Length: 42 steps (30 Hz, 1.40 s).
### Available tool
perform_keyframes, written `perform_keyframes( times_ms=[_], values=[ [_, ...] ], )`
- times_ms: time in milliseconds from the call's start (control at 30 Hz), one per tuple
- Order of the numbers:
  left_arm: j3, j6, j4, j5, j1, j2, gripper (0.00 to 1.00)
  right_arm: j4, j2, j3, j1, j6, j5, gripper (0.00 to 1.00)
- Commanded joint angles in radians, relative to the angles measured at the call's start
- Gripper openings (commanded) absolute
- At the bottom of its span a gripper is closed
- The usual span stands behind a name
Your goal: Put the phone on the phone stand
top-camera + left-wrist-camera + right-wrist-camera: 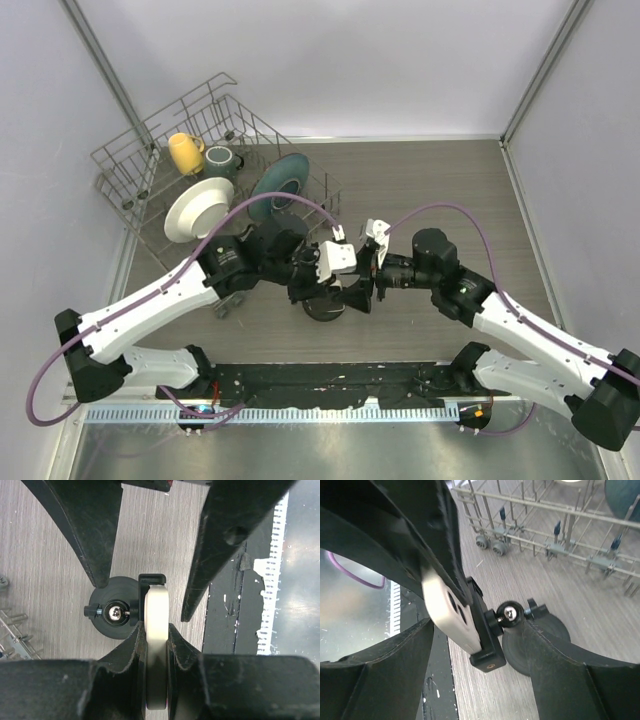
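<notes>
Jaws on the left gripper (155, 631) pinch the phone (156, 607) by its flat faces and hold it on edge against the clamp head of the phone stand (106, 626). One end is tucked into the cradle lip, so it looks nearly seated. Right gripper (480, 624) jaws stand apart, straddling stand and phone, probably to steady the post, and they crowd any retreat. On the bench (50, 555), the dish rack (545, 545) sits near behind, not blocking.

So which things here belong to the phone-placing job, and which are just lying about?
Job: pale-rimmed flat phone; black disc-based phone stand; left gripper clamping the phone; open right gripper.
Lying about: grey wire dish rack, yellow mug, dark green cup, white plate, teal plate.
</notes>
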Motion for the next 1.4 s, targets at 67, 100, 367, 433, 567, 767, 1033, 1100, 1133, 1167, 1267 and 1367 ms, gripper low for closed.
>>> perform_keyframes(
  times_ms=[67,100,367,433,567,767,1033,1100,1133,1167,1267,1367],
  values=[
    [0.116,0.029,-0.039,0.152,0.032,0.041,0.00,-0.011,0.038,0.068,-0.004,-0.042,-0.071,0.61],
    [0.121,0.025,-0.040,0.155,0.035,0.046,0.00,-0.011,0.050,0.073,-0.004,-0.043,-0.094,0.55],
    [0.141,0.003,-0.039,0.221,0.073,0.059,0.00,0.029,0.092,0.065,-0.004,-0.054,-0.130,0.43],
    [0.142,0.002,-0.034,0.229,0.073,0.066,0.00,0.053,0.107,0.062,-0.004,-0.043,-0.143,0.43],
    [0.171,-0.035,-0.027,0.246,0.077,0.093,0.00,0.109,0.129,0.050,-0.002,-0.017,-0.162,0.26],
    [0.113,-0.234,0.156,0.136,0.127,0.011,0.39,0.339,0.054,-0.078,-0.003,0.127,-0.047,0.01],
    [-0.152,-0.452,0.352,-0.038,0.158,-0.256,0.80,0.420,-0.029,-0.180,-0.008,0.190,0.108,0.01],
    [-0.219,-0.477,0.378,-0.036,0.159,-0.292,0.76,0.422,-0.052,-0.185,-0.016,0.208,0.111,0.01],
    [-0.297,-0.506,0.397,-0.023,0.158,-0.336,0.76,0.423,-0.059,-0.185,-0.020,0.216,0.105,0.01],
    [-0.338,-0.526,0.442,-0.012,0.158,-0.356,0.76,0.425,-0.062,-0.185,-0.023,0.221,0.099,0.01],
    [-0.486,-0.601,0.591,0.039,0.159,-0.446,0.80,0.425,-0.060,-0.180,-0.037,0.231,0.051,0.01],
    [-0.566,-0.626,0.647,0.083,0.158,-0.458,0.83,0.425,-0.060,-0.172,-0.045,0.236,0.013,0.01]
  ],
)
